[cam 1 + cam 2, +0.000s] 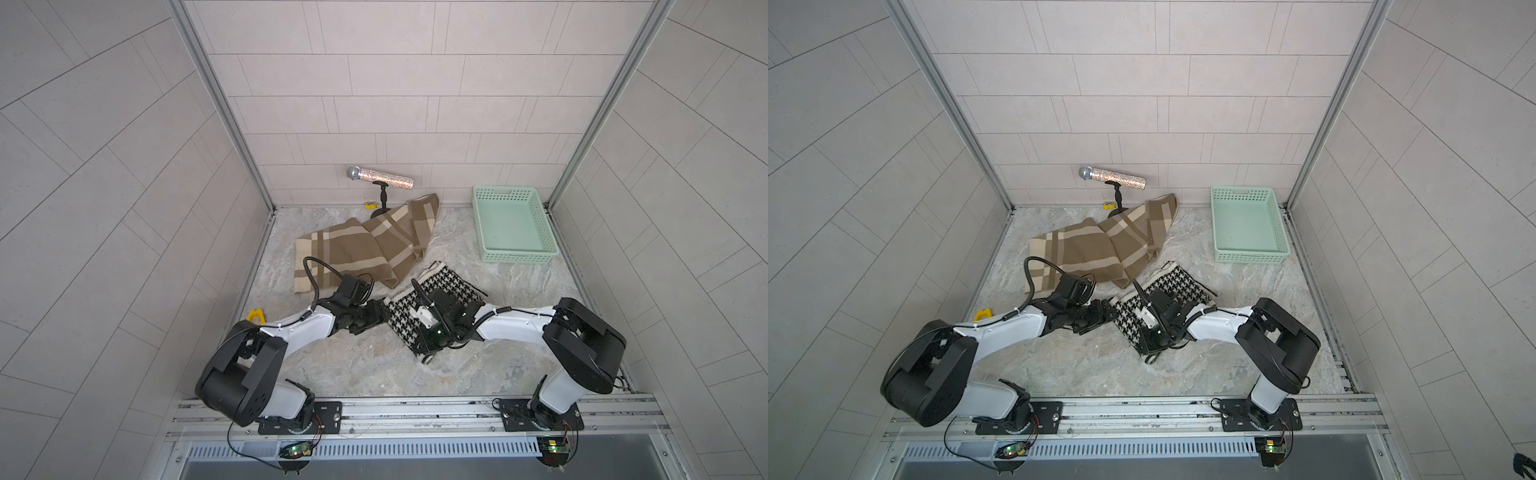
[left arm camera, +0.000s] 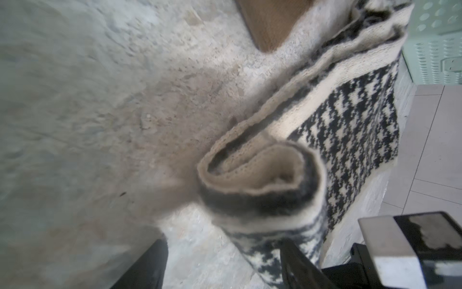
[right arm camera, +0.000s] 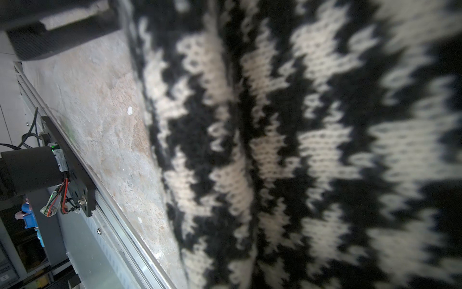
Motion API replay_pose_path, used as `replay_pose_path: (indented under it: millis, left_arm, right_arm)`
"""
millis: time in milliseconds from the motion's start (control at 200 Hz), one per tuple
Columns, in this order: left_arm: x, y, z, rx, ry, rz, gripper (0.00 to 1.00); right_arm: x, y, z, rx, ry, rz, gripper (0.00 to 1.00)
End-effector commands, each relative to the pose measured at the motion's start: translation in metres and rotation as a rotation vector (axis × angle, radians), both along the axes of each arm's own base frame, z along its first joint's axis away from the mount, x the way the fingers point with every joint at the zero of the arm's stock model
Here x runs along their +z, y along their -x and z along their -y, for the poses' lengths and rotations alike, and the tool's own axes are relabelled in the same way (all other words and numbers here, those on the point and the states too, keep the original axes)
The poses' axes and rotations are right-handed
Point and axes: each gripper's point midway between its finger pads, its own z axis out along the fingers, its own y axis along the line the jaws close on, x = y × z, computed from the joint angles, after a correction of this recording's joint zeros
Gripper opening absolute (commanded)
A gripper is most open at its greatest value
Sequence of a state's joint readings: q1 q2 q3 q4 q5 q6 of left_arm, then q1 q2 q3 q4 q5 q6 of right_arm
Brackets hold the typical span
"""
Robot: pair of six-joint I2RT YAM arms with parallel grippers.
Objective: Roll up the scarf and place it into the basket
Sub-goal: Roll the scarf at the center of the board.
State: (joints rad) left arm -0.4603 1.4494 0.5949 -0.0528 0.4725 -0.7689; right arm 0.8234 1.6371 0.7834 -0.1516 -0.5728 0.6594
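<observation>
The scarf (image 1: pixel 442 289) is a black-and-white houndstooth knit lying mid-table in both top views (image 1: pixel 1177 282). Its near-left end is curled into a loose roll (image 2: pixel 262 180). My left gripper (image 2: pixel 225 267) stands open at that rolled end, one finger (image 2: pixel 297 265) against the knit, the other over bare table. My right gripper (image 1: pixel 424 338) is down on the scarf's near end; the knit (image 3: pixel 325 125) fills its wrist view, hides the fingers and is creased toward them. The mint-green basket (image 1: pixel 515 257) sits empty at the back right (image 1: pixel 1250 257).
A brown plaid cloth (image 1: pixel 361 245) lies crumpled behind the scarf, not touching it. A glittery microphone (image 1: pixel 380 178) on a black stand stands at the back wall. A yellow clip (image 1: pixel 256 314) lies by the left wall. Tiled walls enclose three sides.
</observation>
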Motion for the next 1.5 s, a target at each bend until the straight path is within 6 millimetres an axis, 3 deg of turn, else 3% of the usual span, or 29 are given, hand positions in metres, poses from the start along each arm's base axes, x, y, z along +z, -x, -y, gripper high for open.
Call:
replay_pose_path:
  millis: [0, 185, 295, 330, 365, 475, 590, 761, 886, 981, 1256, 1491]
  left_arm:
    - [0.003, -0.02, 0.013, 0.006, 0.051, 0.036, 0.71]
    - [-0.026, -0.026, 0.02, 0.021, 0.066, -0.009, 0.52]
    - [-0.032, -0.034, 0.026, 0.04, 0.095, -0.007, 0.23]
    - [-0.034, -0.036, 0.025, 0.049, 0.089, -0.011, 0.08]
    - [-0.035, -0.036, 0.023, 0.056, 0.079, -0.01, 0.0]
    - [-0.029, -0.035, 0.011, 0.054, -0.006, -0.008, 0.0]
    - [-0.02, -0.023, -0.013, 0.024, -0.173, -0.032, 0.0]
    - [-0.003, -0.004, -0.054, -0.003, -0.404, -0.064, 0.0]
    - [0.006, 0.006, -0.068, 0.002, -0.476, -0.107, 0.0]
    - [0.011, 0.01, -0.072, -0.009, -0.503, -0.138, 0.0]
    - [0.011, 0.016, -0.074, -0.055, -0.549, -0.228, 0.0]
    - [0.014, 0.008, -0.068, -0.058, -0.539, -0.219, 0.0]
  right_arm:
    - [-0.003, 0.002, -0.001, -0.007, -0.014, -0.027, 0.0]
    - [-0.003, 0.001, 0.0, -0.006, -0.018, -0.028, 0.0]
    - [-0.004, 0.001, 0.006, -0.004, 0.02, -0.021, 0.07]
    - [-0.004, 0.0, 0.01, -0.005, 0.041, -0.012, 0.12]
    - [-0.002, -0.001, 0.014, -0.005, 0.064, 0.003, 0.18]
    - [0.009, -0.009, 0.034, -0.026, 0.165, 0.09, 0.37]
    - [0.035, -0.02, 0.056, -0.047, 0.274, 0.257, 0.54]
    - [0.084, -0.031, 0.057, -0.021, 0.357, 0.582, 0.62]
    - [0.109, -0.022, 0.032, 0.095, 0.418, 0.813, 0.63]
    - [0.115, -0.009, 0.008, 0.185, 0.465, 0.927, 0.63]
    - [0.097, 0.035, -0.066, 0.384, 0.526, 1.127, 0.63]
    - [0.071, 0.043, -0.091, 0.436, 0.501, 1.087, 0.61]
